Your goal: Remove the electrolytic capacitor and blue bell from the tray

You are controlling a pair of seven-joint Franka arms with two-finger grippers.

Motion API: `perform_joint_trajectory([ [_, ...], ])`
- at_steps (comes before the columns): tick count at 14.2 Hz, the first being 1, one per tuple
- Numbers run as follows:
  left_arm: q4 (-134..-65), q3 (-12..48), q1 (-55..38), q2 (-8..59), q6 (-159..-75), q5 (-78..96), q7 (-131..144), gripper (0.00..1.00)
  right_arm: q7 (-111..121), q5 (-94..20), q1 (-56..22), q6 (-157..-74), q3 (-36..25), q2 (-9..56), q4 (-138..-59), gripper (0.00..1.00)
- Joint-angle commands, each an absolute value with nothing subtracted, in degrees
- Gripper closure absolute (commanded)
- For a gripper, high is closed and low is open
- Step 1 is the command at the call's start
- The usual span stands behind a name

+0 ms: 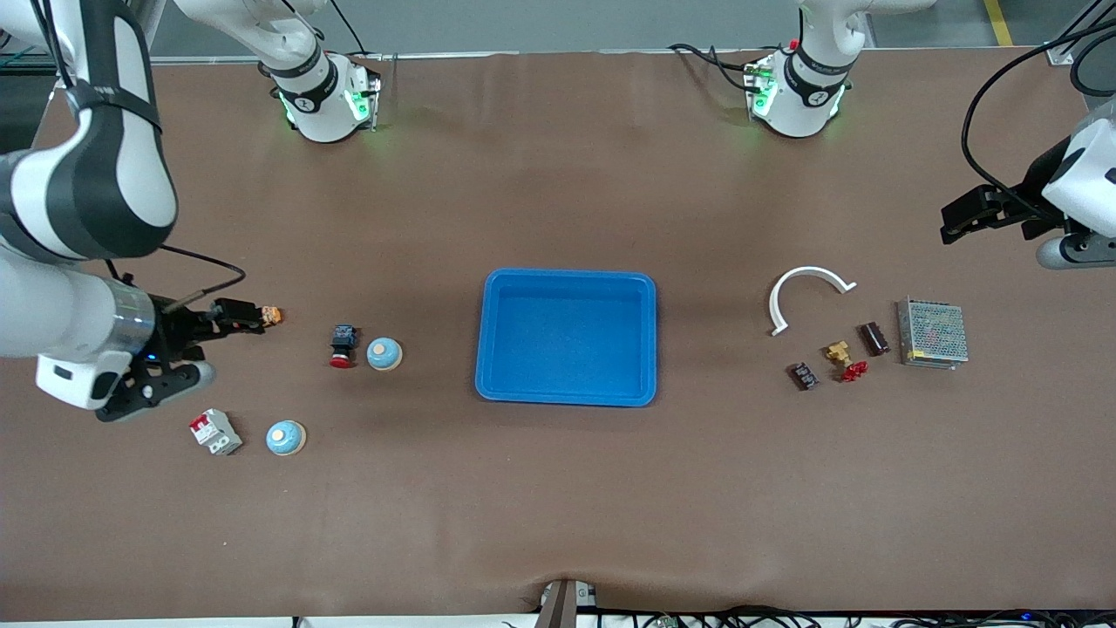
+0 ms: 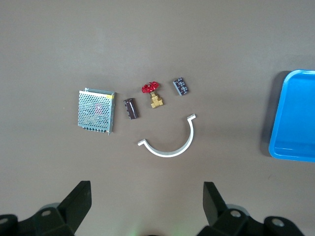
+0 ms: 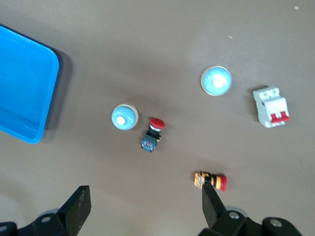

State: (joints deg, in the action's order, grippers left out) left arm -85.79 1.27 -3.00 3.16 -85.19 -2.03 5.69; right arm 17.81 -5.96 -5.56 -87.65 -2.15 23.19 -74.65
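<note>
Open left hand [image 2: 145, 206] above white curved bracket [image 2: 170, 143], metal box [image 2: 96, 110].

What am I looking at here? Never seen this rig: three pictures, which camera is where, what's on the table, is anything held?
Two white jointed robot arms work at a brown table. The wide picture comes from a high camera facing them; the other two come from cameras on each wrist, looking down past black fingers.

In the middle lies an empty blue plastic tray. Toward the right arm's end: two round blue bells, a red-capped push button, a white and red circuit breaker and a small orange and red part. Toward the left arm's end: a perforated metal box, a curved white clip, a brass valve with a red handle and two small dark components.

The left gripper and right gripper are open, holding nothing.
</note>
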Motion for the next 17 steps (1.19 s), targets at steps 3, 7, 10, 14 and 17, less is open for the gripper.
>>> perform_joint_trajectory([
  [3,-86.2,1.0,-2.8,1.8,-84.7,-0.6,5.1,0.00,8.5,-0.8,-5.4,-84.8,-1.9,7.4,-87.9,0.00],
  [7,-86.7,1.1,-2.8,1.4,-84.8,-0.6,5.6,0.00,8.1,-0.5,-3.6,-85.9,-1.9,-5.1,-99.6,0.00],
  [10,-88.5,1.1,-2.8,-0.5,-85.0,-0.6,5.7,0.00,8.1,-0.5,-0.4,-85.4,-1.9,-6.9,-100.9,0.00],
  [14,-91.1,1.1,-2.8,-2.8,-86.1,0.1,5.9,0.00,8.1,-0.5,0.9,-85.0,-1.9,-7.6,-100.5,0.00],
  [17,-93.5,1.1,-2.8,-4.7,-87.5,0.5,5.9,0.00,8.2,-0.5,1.8,-83.9,-2.0,-6.9,-98.9,0.00],
])
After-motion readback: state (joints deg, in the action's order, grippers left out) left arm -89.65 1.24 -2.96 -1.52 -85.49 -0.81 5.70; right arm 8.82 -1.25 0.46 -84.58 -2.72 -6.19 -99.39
